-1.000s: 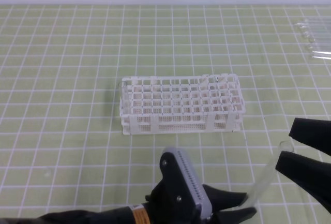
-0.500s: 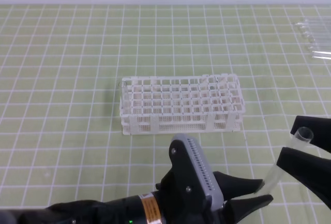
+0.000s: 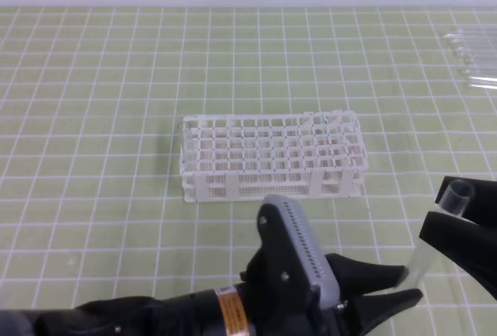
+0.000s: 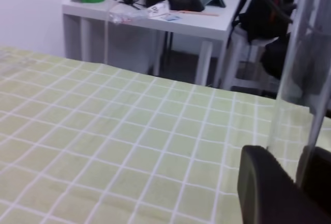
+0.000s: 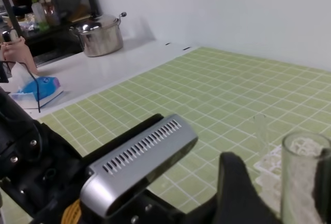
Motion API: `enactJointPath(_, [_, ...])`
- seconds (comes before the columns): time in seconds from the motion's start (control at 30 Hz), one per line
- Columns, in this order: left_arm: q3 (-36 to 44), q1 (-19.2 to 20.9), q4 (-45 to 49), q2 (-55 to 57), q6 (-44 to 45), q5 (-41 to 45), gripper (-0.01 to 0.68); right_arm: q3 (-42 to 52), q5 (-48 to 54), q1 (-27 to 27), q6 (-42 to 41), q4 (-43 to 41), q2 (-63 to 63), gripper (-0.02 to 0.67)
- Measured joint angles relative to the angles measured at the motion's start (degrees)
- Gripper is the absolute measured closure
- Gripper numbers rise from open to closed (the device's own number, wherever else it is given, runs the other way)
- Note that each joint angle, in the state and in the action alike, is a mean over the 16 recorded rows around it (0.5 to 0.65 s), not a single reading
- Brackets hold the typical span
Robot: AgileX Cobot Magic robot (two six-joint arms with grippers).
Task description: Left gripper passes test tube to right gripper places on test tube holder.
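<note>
The test tube [image 3: 419, 262] is a clear glass tube leaning up to the right above the mat's front right. My left gripper [image 3: 410, 284] is shut on its lower end, with the grey ribbed finger plate [image 3: 299, 254] facing up. The tube's open mouth lies between the two black fingers of my right gripper [image 3: 435, 213], which stands open around it at the right edge. In the right wrist view the tube [image 5: 305, 182] stands just beside one black finger [image 5: 243, 193]. In the left wrist view the tube [image 4: 300, 79] rises from between my fingers [image 4: 269, 188]. The white test tube holder [image 3: 272, 157] stands mid-table, with one clear tube in it.
A bundle of other clear tubes [image 3: 474, 57] lies at the far right of the green grid mat [image 3: 93, 119]. The holder stands just beyond the left gripper. The mat's far edge runs along the top of the high view.
My left gripper has carried the tube to the right and a little up. The tube's mouth now lies between the right gripper's fingers, which have stayed at the right edge.
</note>
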Motion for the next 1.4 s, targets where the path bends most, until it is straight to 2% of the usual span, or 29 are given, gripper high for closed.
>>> enactJointPath(0.33, [-2.21,-0.02,2.94,1.7,-3.56,-0.41,0.65,-0.08,-0.75,0.0,-0.36,0.03,0.0,0.365])
enactJointPath(0.87, [-2.5,0.02,-0.64,2.05,-4.19,-2.29,0.638,-0.12,-2.87,0.0,-0.36,-0.31,0.0,0.409])
enactJointPath(1.4, [-2.51,0.0,-0.47,2.23,-4.72,-1.46,0.644,-0.12,-4.19,0.0,-2.37,-1.53,0.0,0.527])
